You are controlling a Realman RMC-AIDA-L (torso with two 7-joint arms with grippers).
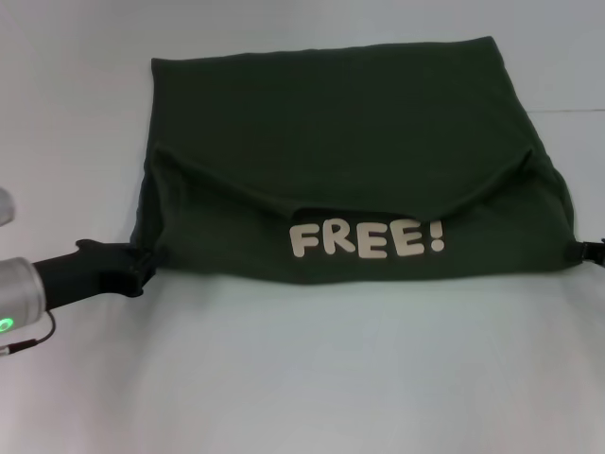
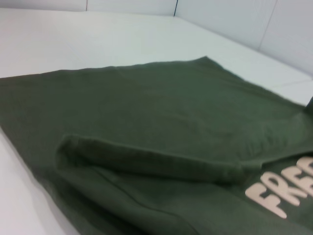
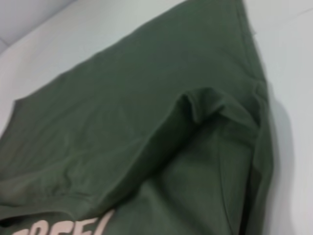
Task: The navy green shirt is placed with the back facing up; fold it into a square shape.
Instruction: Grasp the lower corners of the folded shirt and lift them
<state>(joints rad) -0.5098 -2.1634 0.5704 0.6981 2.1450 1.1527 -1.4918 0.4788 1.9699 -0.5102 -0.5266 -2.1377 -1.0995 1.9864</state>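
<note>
While the near hem is already turned up so the cream "FREE!" lettering [image 1: 366, 238] shows, the navy green shirt [image 1: 331, 113] lies on the white table [image 1: 312, 378] as a wide rectangle, not yet square; by my judgement, at least one sideways fold remains. The left gripper [image 1: 142, 268] sits at its near-left corner, the right gripper [image 1: 588, 252] at the near-right one; both are clenched. Between them, the soft matte fabric sags in shallow ridges.
</note>
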